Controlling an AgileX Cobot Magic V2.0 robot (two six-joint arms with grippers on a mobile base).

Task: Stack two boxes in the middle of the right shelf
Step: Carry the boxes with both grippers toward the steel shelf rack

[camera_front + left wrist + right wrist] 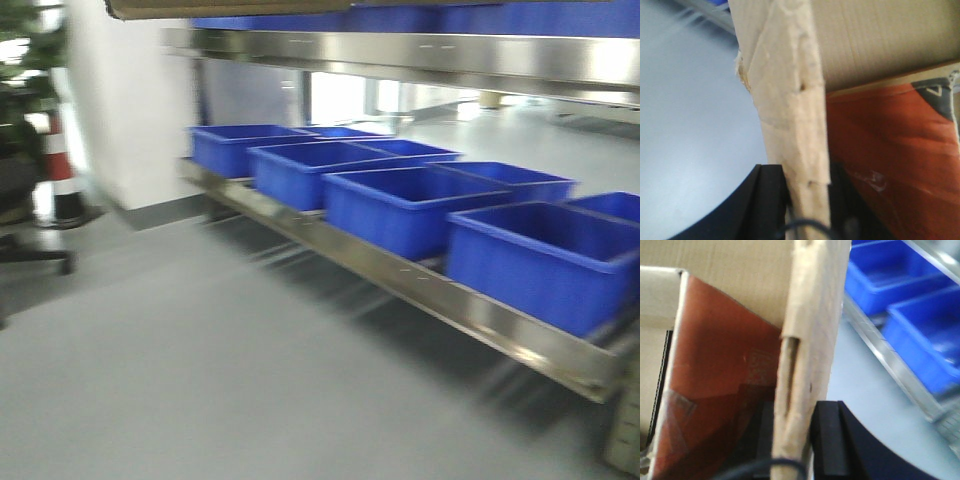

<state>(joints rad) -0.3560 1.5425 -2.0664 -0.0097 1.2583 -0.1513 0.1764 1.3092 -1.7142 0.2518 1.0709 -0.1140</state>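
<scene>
The box [790,100] is plain brown corrugated cardboard, matte and fluted, its cut edge ragged and softly crushed. The left gripper [807,200] has its black fingers [765,200] pinching that wall edge from both sides. In the left wrist view the edge runs lengthwise straight away from the gripper, with a reddish-orange inner face to its right (a pale scuffed patch sits on it). The right gripper [795,440] is likewise clamped onto a wall of the box [810,315], where the layers have split into a narrow slit; this edge's long axis also runs away from the fingers. Only one box can be made out. In the front view it [230,8] shows as a brown strip lying left to right along the top edge, above the left end of the shelf [400,55], whose broad steel rim is shiny and smeared by blur. On the lower level [470,305] stand blue plastic bins [400,210] — eight rectangular tubs, in two rows of four. The floor [200,350] is smooth grey.
</scene>
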